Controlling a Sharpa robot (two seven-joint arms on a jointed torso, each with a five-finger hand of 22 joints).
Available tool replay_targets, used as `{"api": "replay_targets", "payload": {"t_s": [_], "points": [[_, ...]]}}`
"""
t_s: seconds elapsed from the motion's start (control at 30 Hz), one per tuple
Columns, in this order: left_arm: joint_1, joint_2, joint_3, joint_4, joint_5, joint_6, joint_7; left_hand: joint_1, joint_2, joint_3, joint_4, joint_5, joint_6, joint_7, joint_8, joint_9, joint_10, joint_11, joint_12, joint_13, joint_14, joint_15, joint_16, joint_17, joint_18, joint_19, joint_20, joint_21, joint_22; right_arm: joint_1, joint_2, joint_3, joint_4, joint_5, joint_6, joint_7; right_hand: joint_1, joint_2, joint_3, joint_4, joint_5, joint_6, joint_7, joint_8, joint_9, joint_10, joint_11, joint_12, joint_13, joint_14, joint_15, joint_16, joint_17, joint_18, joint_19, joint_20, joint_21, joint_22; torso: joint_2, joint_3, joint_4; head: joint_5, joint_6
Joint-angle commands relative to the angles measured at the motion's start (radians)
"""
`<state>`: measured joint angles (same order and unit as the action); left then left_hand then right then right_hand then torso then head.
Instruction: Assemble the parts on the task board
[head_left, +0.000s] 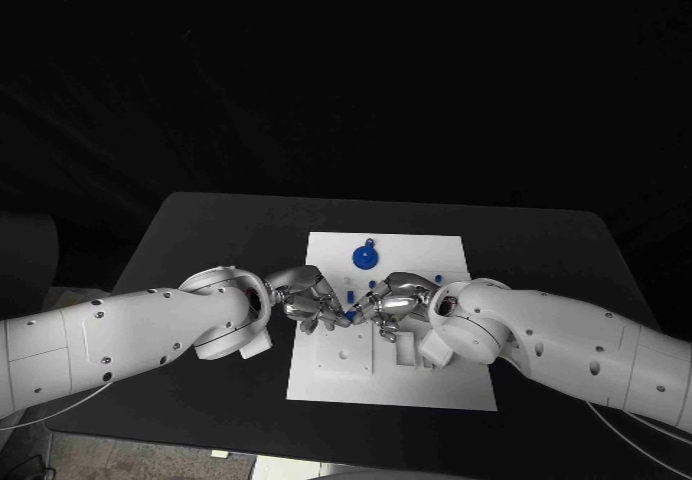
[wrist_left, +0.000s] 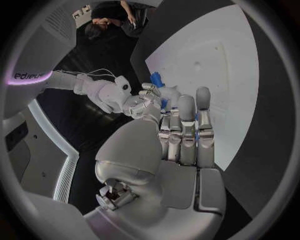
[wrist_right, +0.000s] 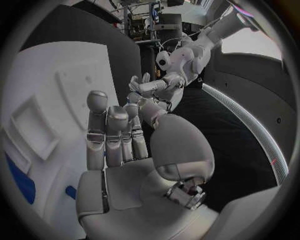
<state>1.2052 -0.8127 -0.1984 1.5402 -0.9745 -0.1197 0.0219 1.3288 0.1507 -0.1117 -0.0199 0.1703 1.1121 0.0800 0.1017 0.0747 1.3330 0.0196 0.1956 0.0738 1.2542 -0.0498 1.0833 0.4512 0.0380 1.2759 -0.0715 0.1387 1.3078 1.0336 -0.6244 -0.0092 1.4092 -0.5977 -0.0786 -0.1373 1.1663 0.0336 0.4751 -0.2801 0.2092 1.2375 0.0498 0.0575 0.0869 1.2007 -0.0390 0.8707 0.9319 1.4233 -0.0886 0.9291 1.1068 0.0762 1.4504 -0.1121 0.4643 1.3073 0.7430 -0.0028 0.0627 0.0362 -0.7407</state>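
1. Left hand (head_left: 306, 297): over the middle of the task board (head_left: 392, 385), fingertips meeting those of the right hand (head_left: 392, 305). Fingers straight and side by side in the left wrist view; whether it pinches anything, I cannot tell.
2. Right hand: fingers extended together above the board in the right wrist view; grip likewise cannot be told.
3. Small blue part (head_left: 351, 316): between the two sets of fingertips; which hand holds it is unclear.
4. Round blue part (head_left: 366, 257): on the board's far end, apart from both hands.
5. Task board: white plate, centred on the black tabletop (head_left: 216, 230).
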Motion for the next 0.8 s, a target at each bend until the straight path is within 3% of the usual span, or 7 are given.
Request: {"api": "replay_targets", "payload": {"t_s": [0.03,0.37,0.8], "points": [[0.000,0.007,0.000,0.004,-0.013,-0.003,-0.004,0.025,0.009,0.010,-0.017,0.032,0.012,-0.002,-0.005,0.001,0.006,-0.005,-0.001,-0.001,0.010,-0.002,0.004,0.002,0.006,0.006,-0.001,0.005,0.009,0.000,0.004,0.001,0.006,0.006,0.020,0.014,-0.010,-0.002,0.004,-0.001,0.005,0.006,0.000,0.007,0.185,0.005,-0.001,0.002,0.001,-0.003,-0.007,0.005,0.001,-0.017,0.000,-0.005,0.003,0.053,0.000,-0.0001,-0.0003,0.000,0.000],[0.000,0.013,-0.001,0.001,0.029,-0.048,-0.006,0.051,0.057,0.048,-0.058,0.064,0.035,-0.006,-0.019,0.009,0.037,-0.009,-0.026,-0.005,0.021,-0.007,0.013,0.007,0.007,0.007,-0.006,0.030,0.018,0.000,0.007,0.001,0.008,0.009,0.025,0.012,-0.011,-0.003,0.006,-0.001,0.007,0.006,0.000,0.007,0.187,0.004,-0.001,0.001,0.001,-0.002,-0.007,0.005,0.002,-0.017,0.000,-0.005,0.005,0.053,0.000,0.0001,0.0001,0.000,0.003],[0.000,0.012,-0.001,-0.001,0.122,-0.089,0.006,0.024,0.094,0.111,-0.097,0.079,0.046,-0.006,-0.033,0.025,0.066,-0.010,-0.061,-0.005,0.023,-0.007,0.012,0.010,0.010,-0.007,-0.006,0.061,0.017,0.000,0.009,0.001,0.006,0.006,0.022,0.004,-0.011,-0.003,0.008,-0.001,0.009,0.006,0.000,0.007,0.188,0.004,-0.001,-0.001,0.000,-0.003,-0.007,0.004,0.002,-0.017,0.000,-0.005,0.006,0.053,0.000,-0.0001,0.0000,-0.003,0.005]]}}
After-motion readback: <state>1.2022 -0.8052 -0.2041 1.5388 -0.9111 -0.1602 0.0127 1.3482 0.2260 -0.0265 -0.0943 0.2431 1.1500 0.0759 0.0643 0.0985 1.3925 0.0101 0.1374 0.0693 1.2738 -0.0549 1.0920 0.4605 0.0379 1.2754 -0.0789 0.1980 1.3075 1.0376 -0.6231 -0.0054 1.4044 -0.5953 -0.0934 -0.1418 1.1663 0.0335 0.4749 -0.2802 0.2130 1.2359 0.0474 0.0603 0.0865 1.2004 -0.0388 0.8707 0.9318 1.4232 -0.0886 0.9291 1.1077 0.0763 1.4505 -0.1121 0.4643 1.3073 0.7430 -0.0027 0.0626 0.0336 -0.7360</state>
